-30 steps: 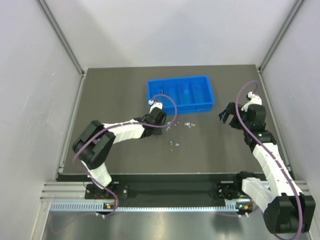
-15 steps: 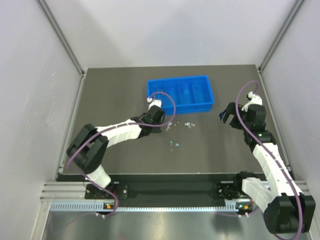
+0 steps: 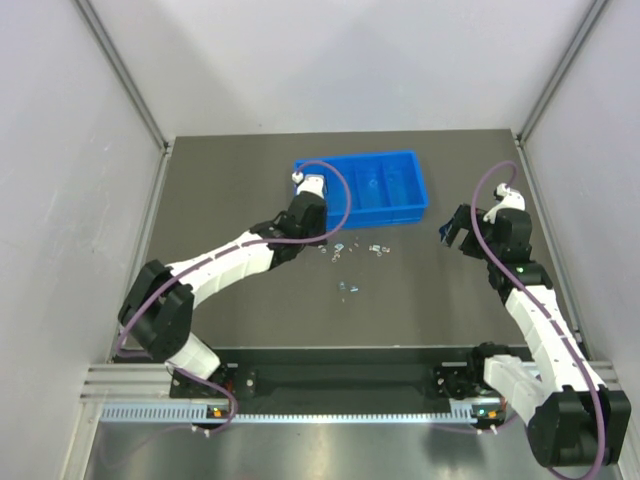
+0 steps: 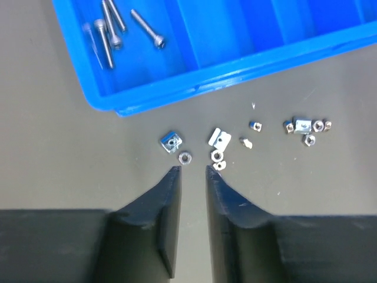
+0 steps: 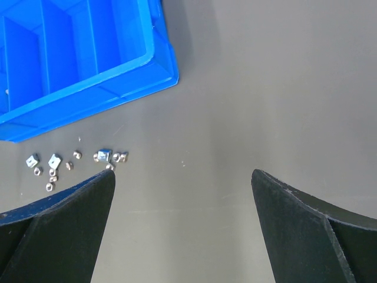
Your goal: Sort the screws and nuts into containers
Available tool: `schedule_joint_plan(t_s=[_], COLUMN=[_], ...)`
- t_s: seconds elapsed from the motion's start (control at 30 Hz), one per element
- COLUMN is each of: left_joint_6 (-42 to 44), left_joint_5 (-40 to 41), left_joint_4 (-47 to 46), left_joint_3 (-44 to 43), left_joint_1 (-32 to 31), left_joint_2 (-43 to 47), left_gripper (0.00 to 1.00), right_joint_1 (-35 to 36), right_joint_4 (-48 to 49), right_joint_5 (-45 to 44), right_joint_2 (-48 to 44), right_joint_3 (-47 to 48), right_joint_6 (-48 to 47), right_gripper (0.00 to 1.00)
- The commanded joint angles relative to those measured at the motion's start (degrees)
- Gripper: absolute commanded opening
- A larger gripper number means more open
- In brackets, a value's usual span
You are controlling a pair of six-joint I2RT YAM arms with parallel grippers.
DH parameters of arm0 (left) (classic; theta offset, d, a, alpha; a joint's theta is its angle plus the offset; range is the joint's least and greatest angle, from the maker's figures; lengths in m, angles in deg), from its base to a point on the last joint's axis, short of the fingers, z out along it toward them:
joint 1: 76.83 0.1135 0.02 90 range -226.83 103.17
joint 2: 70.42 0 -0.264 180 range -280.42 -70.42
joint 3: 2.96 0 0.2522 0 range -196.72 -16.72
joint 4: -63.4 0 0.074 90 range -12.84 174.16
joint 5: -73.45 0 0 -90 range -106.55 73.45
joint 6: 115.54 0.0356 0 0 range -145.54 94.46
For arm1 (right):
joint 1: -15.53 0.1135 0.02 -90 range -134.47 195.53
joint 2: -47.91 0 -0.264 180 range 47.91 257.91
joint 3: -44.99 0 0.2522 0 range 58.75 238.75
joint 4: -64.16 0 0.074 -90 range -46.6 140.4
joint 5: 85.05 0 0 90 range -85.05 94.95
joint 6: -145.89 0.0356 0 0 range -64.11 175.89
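Note:
The blue tray (image 3: 360, 156) lies at the table's far middle; it also shows in the left wrist view (image 4: 235, 62) and the right wrist view (image 5: 88, 88). At least four screws (image 4: 112, 29) lie in its leftmost compartment. Nuts (image 3: 378, 249) lie scattered on the mat just in front of the tray, with a few more (image 3: 350, 288) nearer. My left gripper (image 3: 318, 238) (image 4: 193, 170) hovers over the left nuts (image 4: 185, 157), its jaws a narrow gap apart and empty. My right gripper (image 3: 447, 232) (image 5: 182, 174) is wide open and empty, to the right of the nuts (image 5: 109, 156).
Dark mat covers the table, with grey walls on three sides. A metal rail runs along the near edge by the arm bases. The tray's other compartments look empty in the wrist views.
My left arm has stretched forward, its wrist moving up toward the tray's near left corner. The right arm has not moved.

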Motion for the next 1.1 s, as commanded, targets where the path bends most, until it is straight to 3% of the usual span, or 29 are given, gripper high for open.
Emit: schedule_joint_plan(t_s=[0.0,0.03,0.33,1.07], left_joint_6=[0.36,0.71,-1.92,-12.38], left_joint_5=[1.32,1.33,5.10,13.99], left_joint_4=[0.01,-0.17,0.35,1.85], left_joint_3=[-1.70,-1.52,-4.50,-8.37], left_joint_1=[-0.10,-0.10,-0.10,-1.24], left_joint_2=[-1.72,-2.34,-12.10,-21.50], left_gripper=[0.34,0.40,0.56,0.55], right_joint_1=[0.52,0.44,0.52,0.52], right_joint_4=[1.01,1.18,1.62,1.97], right_joint_5=[-1.24,-1.24,-0.80,-0.71], right_joint_2=[0.15,0.24,1.73,2.70], right_joint_3=[0.67,0.67,0.67,0.93], right_joint_6=[-0.16,-0.16,-0.34,-0.60], right_gripper=[1.00,1.00,1.00,1.00])
